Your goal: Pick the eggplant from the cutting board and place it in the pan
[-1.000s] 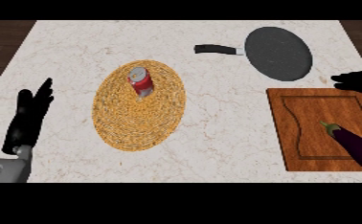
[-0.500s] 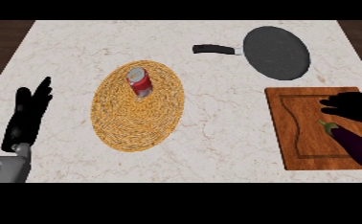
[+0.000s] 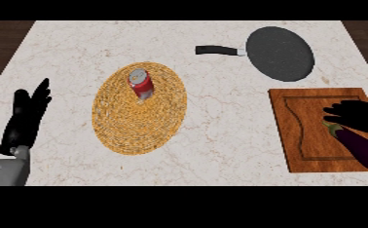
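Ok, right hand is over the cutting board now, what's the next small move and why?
Probably lower the right hand a little and curl its fingers round the eggplant. The hand sits on the cutting board at the eggplant's stem end, but the eggplant lies flat on the board, not lifted. The pan stands beyond the board, with nothing in it.

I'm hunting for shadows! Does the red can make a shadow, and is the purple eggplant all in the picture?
In the head view, the red can throws only a small dark patch onto the woven mat at its base. In the same view, the eggplant on the cutting board runs off the right edge and is partly hidden by the right hand, so you cannot see all of it.
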Controlling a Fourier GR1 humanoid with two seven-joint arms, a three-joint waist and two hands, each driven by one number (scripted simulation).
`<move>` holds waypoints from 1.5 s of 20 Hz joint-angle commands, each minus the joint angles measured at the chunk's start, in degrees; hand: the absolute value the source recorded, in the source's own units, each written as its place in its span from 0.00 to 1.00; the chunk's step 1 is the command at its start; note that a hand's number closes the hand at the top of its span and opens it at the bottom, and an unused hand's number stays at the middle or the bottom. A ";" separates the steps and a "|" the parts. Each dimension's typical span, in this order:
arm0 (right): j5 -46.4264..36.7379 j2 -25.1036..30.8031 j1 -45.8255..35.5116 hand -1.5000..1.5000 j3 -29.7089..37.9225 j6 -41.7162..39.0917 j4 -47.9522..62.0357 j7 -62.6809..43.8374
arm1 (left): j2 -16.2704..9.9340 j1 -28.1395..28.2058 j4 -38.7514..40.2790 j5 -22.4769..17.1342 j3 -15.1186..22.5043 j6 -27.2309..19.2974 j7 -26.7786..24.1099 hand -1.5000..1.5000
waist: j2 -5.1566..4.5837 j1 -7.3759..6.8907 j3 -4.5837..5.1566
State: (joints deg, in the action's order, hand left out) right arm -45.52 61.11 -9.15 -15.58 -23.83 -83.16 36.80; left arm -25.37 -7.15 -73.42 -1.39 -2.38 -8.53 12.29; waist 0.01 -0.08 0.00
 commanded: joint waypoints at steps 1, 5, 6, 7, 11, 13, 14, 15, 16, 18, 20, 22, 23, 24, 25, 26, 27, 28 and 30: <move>-6.02 -2.52 -1.84 0.00 0.19 2.37 6.33 4.81 | -0.47 -2.68 3.06 0.59 -1.54 2.24 -0.23 0.50 | -0.11 -0.12 0.00; -8.03 -4.08 1.98 0.00 2.28 1.62 2.90 3.50 | 1.04 -0.59 3.77 2.53 -2.07 1.87 -2.50 0.50 | -0.01 0.22 0.02; -7.25 -4.02 1.64 0.00 3.84 -0.73 1.44 3.42 | 3.46 1.84 -0.85 3.78 -0.50 -0.59 -0.70 0.50 | 0.05 0.11 0.01; -10.35 -6.23 2.85 0.00 1.08 3.60 4.03 3.90 | 1.51 -1.20 -0.70 2.05 -1.94 1.50 2.67 0.50 | 0.00 0.08 -0.01; -12.14 -8.18 4.46 0.00 2.73 1.33 0.02 1.89 | 3.49 -1.32 -0.72 4.29 -1.72 0.44 2.23 0.50 | 0.06 0.39 0.02; -14.69 -9.42 2.12 0.00 3.79 2.73 6.15 5.31 | 3.13 0.36 -1.46 3.48 -3.26 2.17 1.16 0.50 | 0.00 -0.01 0.01; -14.26 -8.84 -0.82 0.00 4.97 0.60 7.64 7.10 | 2.90 0.80 -3.65 2.95 -3.34 3.08 2.70 0.50 | 0.00 -0.18 0.00; -15.31 -11.07 -1.47 0.00 3.99 2.51 10.39 7.15 | 1.57 -2.29 1.32 3.63 -4.36 3.79 1.58 0.50 | -0.08 -0.11 0.00; -16.04 -10.14 1.23 0.00 4.60 1.90 6.32 5.51 | 2.96 4.36 -6.82 3.39 -3.76 2.82 2.07 0.50 | 0.07 -0.18 0.00; -16.24 -8.92 1.33 0.00 6.50 1.40 7.57 8.06 | 4.59 0.61 -0.69 5.06 -3.39 2.47 0.44 0.50 | 0.00 0.15 0.02; -19.42 -13.47 -0.76 0.00 4.03 1.56 9.25 5.49 | 3.83 0.43 -3.63 4.98 -3.97 3.11 3.11 0.50 | -0.02 -0.10 0.00; -21.56 -15.20 -4.43 0.00 3.97 4.59 16.61 6.95 | 5.25 0.20 -0.97 6.18 -3.34 2.52 1.11 0.50 | -0.12 -0.30 -0.01; -21.30 -13.56 0.21 0.00 5.64 2.83 10.87 6.28 | 3.50 2.18 -3.48 4.07 -5.57 5.39 1.08 0.50 | 0.01 0.00 0.01; -22.93 -15.26 0.54 0.00 4.43 3.73 10.83 4.24 | 5.27 1.86 -4.97 6.64 -3.37 2.81 3.13 0.50 | 0.01 0.01 0.00; -22.44 -14.16 1.88 0.00 6.17 2.56 8.36 4.71 | 3.87 -0.06 0.13 5.20 -5.58 5.62 0.08 0.50 | 0.01 0.23 0.02; -22.70 -13.54 -0.18 0.00 6.65 0.78 8.80 5.84 | 5.44 -1.61 -1.05 7.02 -4.44 2.91 2.89 0.50 | 0.00 0.17 0.01; -25.44 -17.40 -4.64 0.00 4.39 5.13 17.87 6.52 | 4.60 -0.14 -2.25 6.35 -5.39 3.48 2.10 0.50 | -0.10 -0.37 -0.01; -24.35 -13.86 -0.14 0.00 7.52 5.40 13.49 7.82 | 5.48 2.04 -7.74 6.53 -4.21 3.72 5.14 0.50 | 0.04 -0.06 -0.01; -26.94 -19.54 -1.77 1.00 3.58 4.84 12.71 4.11 | 3.61 0.24 -2.18 5.02 -6.98 5.86 1.02 0.50 | -0.02 -0.10 0.01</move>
State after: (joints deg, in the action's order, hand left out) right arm -69.42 45.78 -10.45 -10.10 -19.48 -70.26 42.74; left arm -20.73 -6.37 -76.62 4.47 -7.53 -4.43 14.40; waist 0.03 -0.13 0.10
